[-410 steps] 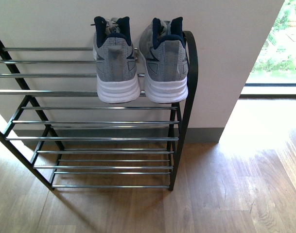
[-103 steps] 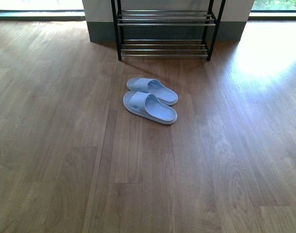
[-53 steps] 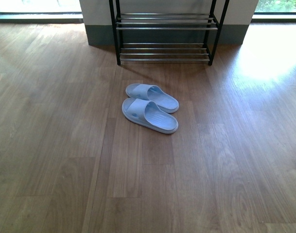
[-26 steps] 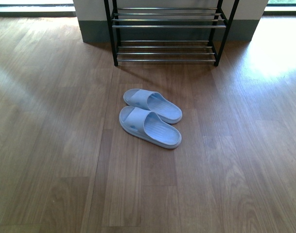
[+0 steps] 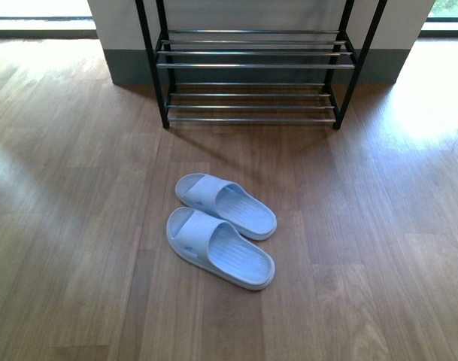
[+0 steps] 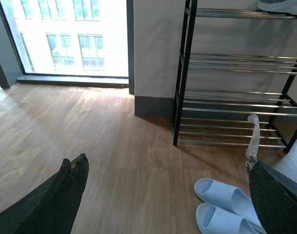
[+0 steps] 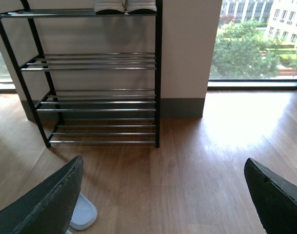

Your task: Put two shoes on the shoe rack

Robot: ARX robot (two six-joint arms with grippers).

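Two pale blue slides (image 5: 226, 206) (image 5: 220, 249) lie side by side on the wood floor, a short way in front of the shoe rack (image 5: 251, 66), toes pointing left. The rack stands against the wall. White soles of the sneakers (image 7: 124, 6) show on its top shelf, also as the sneaker sole (image 6: 282, 5) in the left wrist view. My left gripper (image 6: 166, 163) is open above the floor, with the slides (image 6: 220, 190) beside its one finger (image 6: 277, 195). My right gripper (image 7: 163, 163) is open and empty, a slide's heel (image 7: 83, 213) showing by one finger (image 7: 50, 202). Neither gripper shows in the front view.
A white wall with grey skirting (image 5: 127, 75) backs the rack. Floor-length windows (image 6: 65, 39) (image 7: 255, 44) flank the wall on both sides. A scrap of clear wrap (image 6: 252, 141) hangs from the left gripper's finger. Wood floor (image 5: 379, 248) spreads all round the slides.
The front view has drawn closer: the slides and rack look larger and sit lower in the picture than half a second ago. The slides have not shifted on the floor.
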